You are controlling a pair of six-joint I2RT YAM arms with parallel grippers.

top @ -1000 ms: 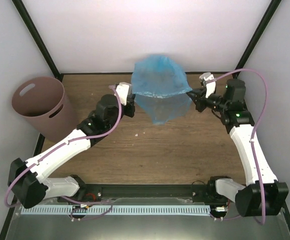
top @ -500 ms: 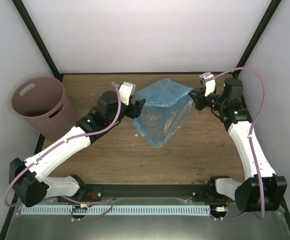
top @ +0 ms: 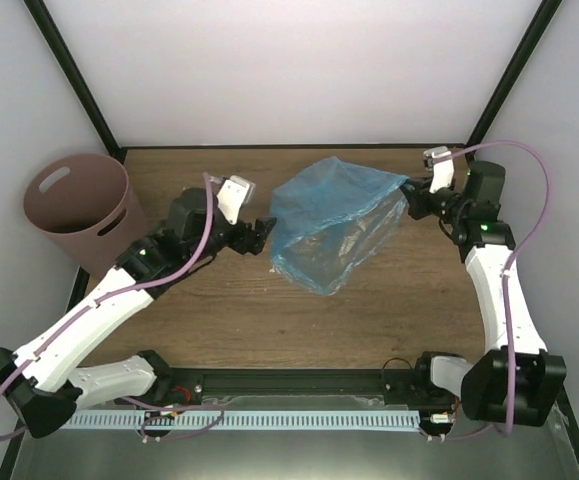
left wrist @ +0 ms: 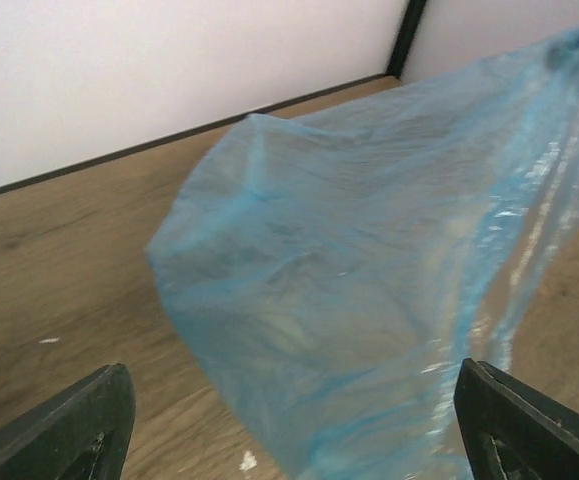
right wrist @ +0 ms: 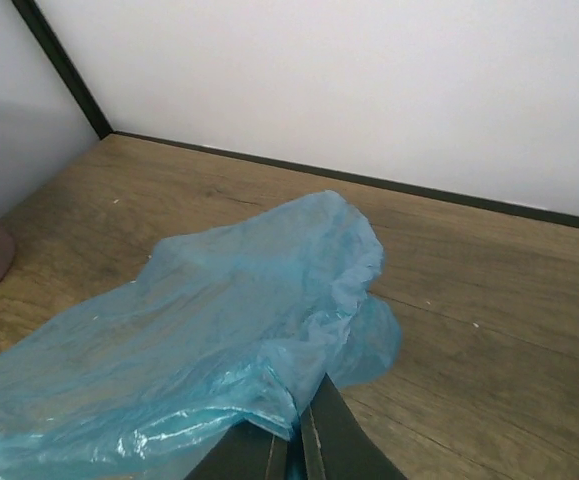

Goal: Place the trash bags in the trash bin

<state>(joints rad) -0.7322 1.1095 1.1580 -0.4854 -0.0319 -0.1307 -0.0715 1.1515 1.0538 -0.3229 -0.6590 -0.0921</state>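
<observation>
Step in hand, as judged: drawing the opened left claw back from the trash bag (top: 334,225) while the right claw keeps hold of it. The right claw (top: 410,196) is pressed together on a bunched corner of the film, and the right wrist view confirms blue plastic pinched between its tips. The rest of the bag drapes away ahead of this claw, and its low end appears to rest on the table (top: 399,300). The left claw (top: 260,236) is spread wide and holds nothing. The bag's near edge lies just ahead of it, and in the left wrist view the film fills the space in front of its two fingers (left wrist: 69,430); contact cannot be confirmed. The bin stands well apart from the left claw, behind it and toward the outer side. Recommendation: next, advance the left claw onto a gathered fold, not a single flat sheet, since the glossy film is likely to slip, and close fully before any lift. Keep the right pinch firm throughout. Pose: the left arm (top: 119,300) reaches forward and inward, wrist levelled at the bag. The right arm (top: 499,290) runs up the table's right side, elbow bent, wrist turned inward
</observation>
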